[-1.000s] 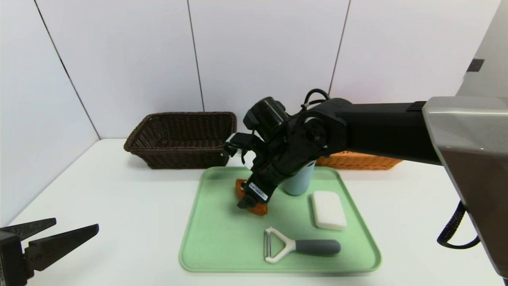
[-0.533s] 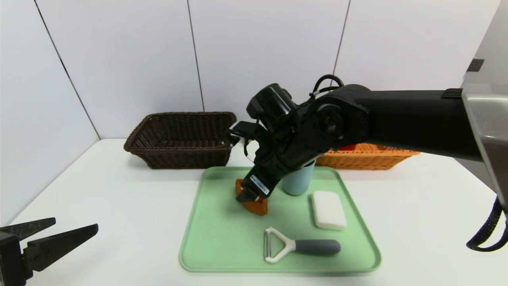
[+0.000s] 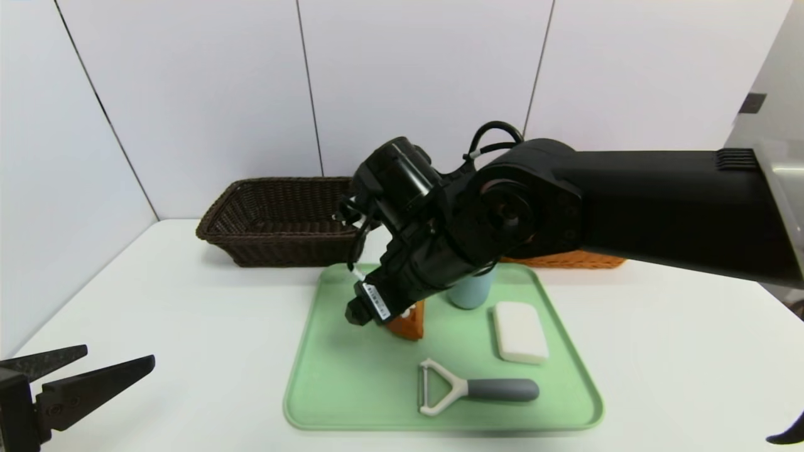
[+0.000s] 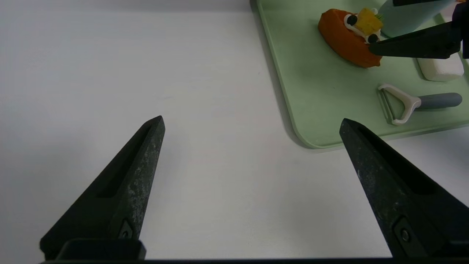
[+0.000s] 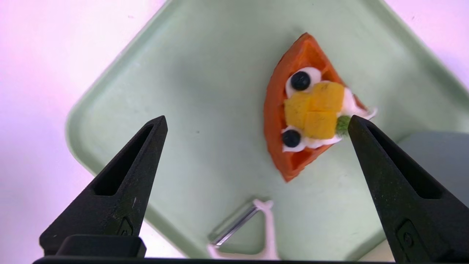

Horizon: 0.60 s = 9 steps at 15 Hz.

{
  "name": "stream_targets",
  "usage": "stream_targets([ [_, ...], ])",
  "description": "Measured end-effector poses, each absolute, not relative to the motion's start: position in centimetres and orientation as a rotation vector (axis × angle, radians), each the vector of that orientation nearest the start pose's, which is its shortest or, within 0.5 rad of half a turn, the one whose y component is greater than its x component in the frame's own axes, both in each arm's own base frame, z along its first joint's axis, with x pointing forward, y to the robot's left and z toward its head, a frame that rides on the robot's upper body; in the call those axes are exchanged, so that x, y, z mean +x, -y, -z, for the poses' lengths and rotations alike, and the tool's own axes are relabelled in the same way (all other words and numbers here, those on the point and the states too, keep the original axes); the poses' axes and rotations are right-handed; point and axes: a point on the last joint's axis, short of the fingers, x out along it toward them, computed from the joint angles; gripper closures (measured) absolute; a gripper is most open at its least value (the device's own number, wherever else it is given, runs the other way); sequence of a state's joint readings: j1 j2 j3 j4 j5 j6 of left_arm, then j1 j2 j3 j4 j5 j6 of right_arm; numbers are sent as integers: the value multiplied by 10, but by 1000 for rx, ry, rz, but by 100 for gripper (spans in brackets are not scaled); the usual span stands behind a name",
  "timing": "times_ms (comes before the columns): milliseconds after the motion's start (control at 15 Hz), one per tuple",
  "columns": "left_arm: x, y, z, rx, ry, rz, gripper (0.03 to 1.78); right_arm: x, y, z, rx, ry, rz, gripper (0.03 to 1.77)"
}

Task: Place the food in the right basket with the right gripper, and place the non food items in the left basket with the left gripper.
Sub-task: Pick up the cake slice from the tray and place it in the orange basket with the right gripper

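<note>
Right gripper (image 5: 256, 123): shifted toward the tray's left since earlier, jaws spread wide, empty, above the cake wedge (image 5: 306, 110).
Tray (image 3: 333, 383): holds cake wedge, cup (image 3: 470, 292), white bar (image 3: 519, 331), peeler (image 3: 468, 389).
Left basket (image 3: 282, 220), right basket (image 3: 565, 258): contents unseen.
Left gripper (image 4: 253, 123): agape, empty, parked.

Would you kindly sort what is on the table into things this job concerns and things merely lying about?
Belongs to the job:
- cake wedge, between the open right gripper jaws
- blue-grey cup
- white bar
- peeler
- dark brown basket
- orange basket
- left gripper, parked open

Just lying about:
- green tray, only carrying the items
</note>
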State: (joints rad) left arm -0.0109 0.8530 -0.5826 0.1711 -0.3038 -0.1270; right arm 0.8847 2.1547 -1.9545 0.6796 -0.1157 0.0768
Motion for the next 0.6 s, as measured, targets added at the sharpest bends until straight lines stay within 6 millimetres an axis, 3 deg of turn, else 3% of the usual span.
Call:
stream_targets([
  [600,81,8,-208,-189,-456,283,12,265,-330,-196,-203,-862,-461,10],
])
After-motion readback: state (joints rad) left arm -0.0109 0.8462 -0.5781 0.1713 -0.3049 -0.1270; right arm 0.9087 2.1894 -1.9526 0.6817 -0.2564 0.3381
